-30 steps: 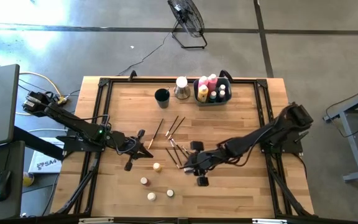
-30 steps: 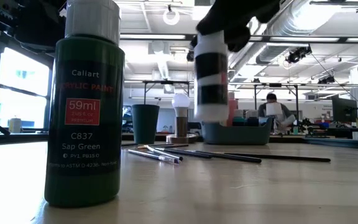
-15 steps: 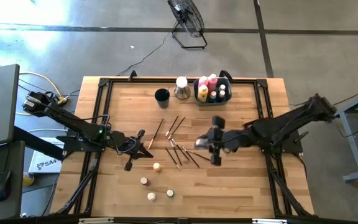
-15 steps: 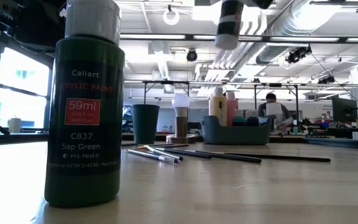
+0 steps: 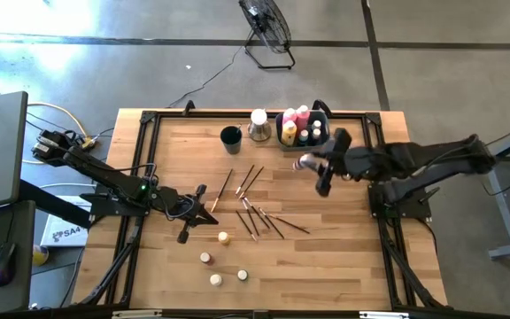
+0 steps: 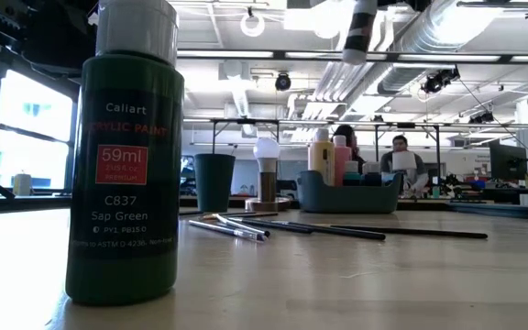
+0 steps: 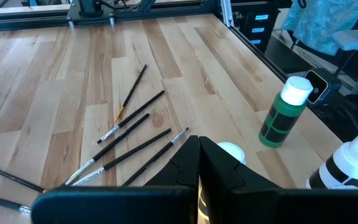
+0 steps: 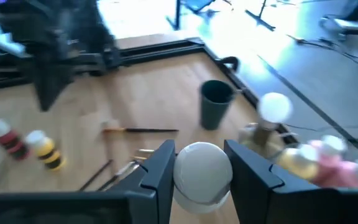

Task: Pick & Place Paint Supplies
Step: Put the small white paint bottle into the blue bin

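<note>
Step in hand, as judged: carry phase of a pick-and-place. The right gripper [image 5: 311, 165] holds a white-capped paint bottle [image 8: 202, 171] in the air above the bench [image 5: 343, 266], near the grey-blue bin [image 5: 323, 138] at the far edge, not yet over it. The right wrist view shows the jaws closed on the bottle just below its cap, one finger on each side.

Orientation: in the low view the bottle [image 6: 359, 29] hangs high, white and black banded, its long axis tilted a little off vertical. The cap faces the wrist camera, so the axis runs roughly along the gripper's own line. Which end is lowest cannot be read with certainty.

The bin already holds pink and yellow bottles [image 5: 295, 122], standing upright and close together. A dark cup [image 5: 230, 136] and a white-topped object [image 5: 258, 122] stand just beside it.

Next move, as judged: bring the bottle over a free spot in the bin, turn it upright, lower it clear of the standing bottles, then release.

Left gripper [image 5: 209, 215]: jaws closed on nothing, waiting low over the bench beside the scattered brushes [image 5: 255, 208].

Not yet collected: the brushes and four small capped bottles [image 5: 223, 237] near the front, one of them the green bottle [image 6: 125, 151] close to the low camera.
</note>
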Robot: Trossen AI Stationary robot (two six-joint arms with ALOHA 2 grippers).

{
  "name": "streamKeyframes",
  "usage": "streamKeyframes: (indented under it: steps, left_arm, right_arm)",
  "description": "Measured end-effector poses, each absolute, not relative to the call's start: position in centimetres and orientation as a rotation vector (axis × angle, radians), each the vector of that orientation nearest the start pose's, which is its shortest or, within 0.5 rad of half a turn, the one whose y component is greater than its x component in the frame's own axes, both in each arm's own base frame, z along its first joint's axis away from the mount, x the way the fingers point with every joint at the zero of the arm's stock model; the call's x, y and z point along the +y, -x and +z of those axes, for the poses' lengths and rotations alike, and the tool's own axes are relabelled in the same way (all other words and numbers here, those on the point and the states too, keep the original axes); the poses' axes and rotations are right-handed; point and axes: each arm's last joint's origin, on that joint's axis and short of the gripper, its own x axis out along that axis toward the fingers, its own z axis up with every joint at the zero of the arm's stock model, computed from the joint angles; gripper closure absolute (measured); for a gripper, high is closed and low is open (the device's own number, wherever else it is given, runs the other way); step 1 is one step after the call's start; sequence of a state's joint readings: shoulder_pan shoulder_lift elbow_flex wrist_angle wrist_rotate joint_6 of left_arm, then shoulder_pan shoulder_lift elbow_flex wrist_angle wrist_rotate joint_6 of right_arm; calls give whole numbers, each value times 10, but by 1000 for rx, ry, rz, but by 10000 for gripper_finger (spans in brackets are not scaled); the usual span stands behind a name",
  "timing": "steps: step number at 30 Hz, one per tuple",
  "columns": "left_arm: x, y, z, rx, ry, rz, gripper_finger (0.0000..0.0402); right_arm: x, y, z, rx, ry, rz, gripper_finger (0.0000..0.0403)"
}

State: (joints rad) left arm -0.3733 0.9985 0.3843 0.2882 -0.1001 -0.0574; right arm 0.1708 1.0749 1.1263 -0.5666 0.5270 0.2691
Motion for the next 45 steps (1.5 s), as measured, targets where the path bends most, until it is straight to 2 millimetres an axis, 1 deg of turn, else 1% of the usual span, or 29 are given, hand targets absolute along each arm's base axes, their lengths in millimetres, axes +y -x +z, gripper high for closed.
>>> streamKeyframes:
  steps: [4, 10, 12, 18, 21, 27, 31, 35, 39, 45]
  left_arm:
    - [-71, -190, 202, 326, -20, -262, 396]
    - [-71, -190, 202, 325, -20, -262, 396]
    - [-71, -190, 202, 325, -20, -262, 396]
    - [-71, -190, 202, 326, -20, -262, 396]
    - [-71, -190, 202, 327, -17, -262, 396]
    - [-72, -190, 202, 327, -16, -262, 396]
    - [-71, -190, 202, 328, -16, -262, 396]
    - [-72, -190, 202, 328, -16, -267, 396]
    - [-72, -190, 202, 329, -17, -267, 396]
    - [-72, -190, 202, 330, -18, -266, 396]
  right_arm:
    - [3, -211, 363, 452, -92, -517, 286]
    - [-25, -208, 351, 561, -131, -664, 289]
    - [-32, -209, 346, 593, -142, -694, 289]
    - [-51, -210, 342, 605, -176, -736, 288]
    - [-60, -209, 329, 619, -191, -733, 289]
    - [-82, -205, 293, 643, -246, -757, 286]
    - [-97, -203, 274, 599, -288, -736, 289]
    - [-108, -197, 257, 595, -325, -748, 286]
    - [-112, -193, 247, 600, -357, -726, 289]
    - [-116, -191, 247, 605, -367, -709, 286]
